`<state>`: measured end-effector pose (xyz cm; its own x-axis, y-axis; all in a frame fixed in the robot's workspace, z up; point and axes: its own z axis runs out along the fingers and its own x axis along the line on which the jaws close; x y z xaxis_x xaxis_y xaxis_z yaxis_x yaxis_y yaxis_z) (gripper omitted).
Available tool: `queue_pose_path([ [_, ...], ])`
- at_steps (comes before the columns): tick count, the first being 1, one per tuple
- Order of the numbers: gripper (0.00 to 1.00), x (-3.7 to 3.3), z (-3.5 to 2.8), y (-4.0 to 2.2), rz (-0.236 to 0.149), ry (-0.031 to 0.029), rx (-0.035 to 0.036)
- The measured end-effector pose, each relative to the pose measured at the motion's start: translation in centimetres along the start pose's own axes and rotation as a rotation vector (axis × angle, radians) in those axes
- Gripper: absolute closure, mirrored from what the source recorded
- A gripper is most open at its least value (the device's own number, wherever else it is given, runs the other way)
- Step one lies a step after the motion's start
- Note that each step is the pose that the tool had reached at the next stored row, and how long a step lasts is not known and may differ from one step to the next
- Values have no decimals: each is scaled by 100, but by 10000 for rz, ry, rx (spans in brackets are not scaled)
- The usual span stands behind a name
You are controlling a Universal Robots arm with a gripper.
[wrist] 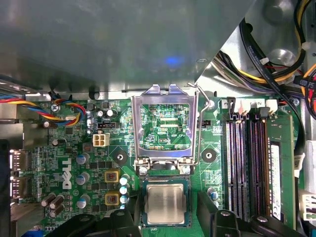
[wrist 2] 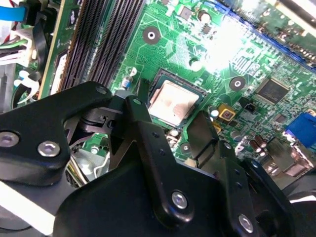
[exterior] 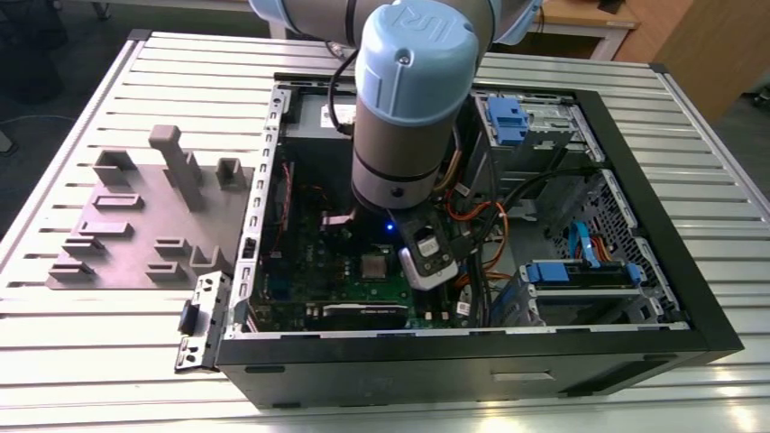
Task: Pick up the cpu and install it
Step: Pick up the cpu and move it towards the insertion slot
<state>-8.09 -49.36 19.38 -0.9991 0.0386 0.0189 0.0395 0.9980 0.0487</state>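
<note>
The cpu [wrist: 165, 205] [wrist 2: 173, 101] lies flat in the socket on the green motherboard [wrist: 98, 163], its silver-grey top facing up. In the exterior view the cpu [exterior: 375, 265] shows as a small pale square just beside the arm's wrist [exterior: 424, 253]. My gripper [wrist: 165, 219] [wrist 2: 172, 108] hovers low over it and is open. One black finger [wrist: 129, 219] stands on one side of the socket and the other on the opposite side. Neither touches the chip. The silver socket frame [wrist: 164, 123] is swung up and open behind the cpu.
The board sits deep in an open black PC case [exterior: 481, 365] on a slatted metal table [exterior: 96, 361]. RAM slots [wrist: 247, 163] and cable bundles [wrist: 276, 64] flank the socket. A grey fixture plate with blocks [exterior: 144, 225] lies at the exterior view's left. Blue drive brackets [exterior: 506, 122] stand in the case's right part.
</note>
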Motion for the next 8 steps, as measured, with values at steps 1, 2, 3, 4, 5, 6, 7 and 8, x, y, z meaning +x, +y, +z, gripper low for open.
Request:
queue_pose_path([
  [1,42,0,-5,0,0,0,-1],
  [2,44,0,-10,1,0,0,0],
  [3,44,0,-14,1,0,0,-1],
  [4,50,0,-18,1,0,0,-1],
  [5,56,0,-22,1,0,0,-1],
  [6,62,0,-25,2,0,-1,-1],
  [7,62,0,-29,1,0,0,0],
  [8,67,1,-32,2,0,0,0],
])
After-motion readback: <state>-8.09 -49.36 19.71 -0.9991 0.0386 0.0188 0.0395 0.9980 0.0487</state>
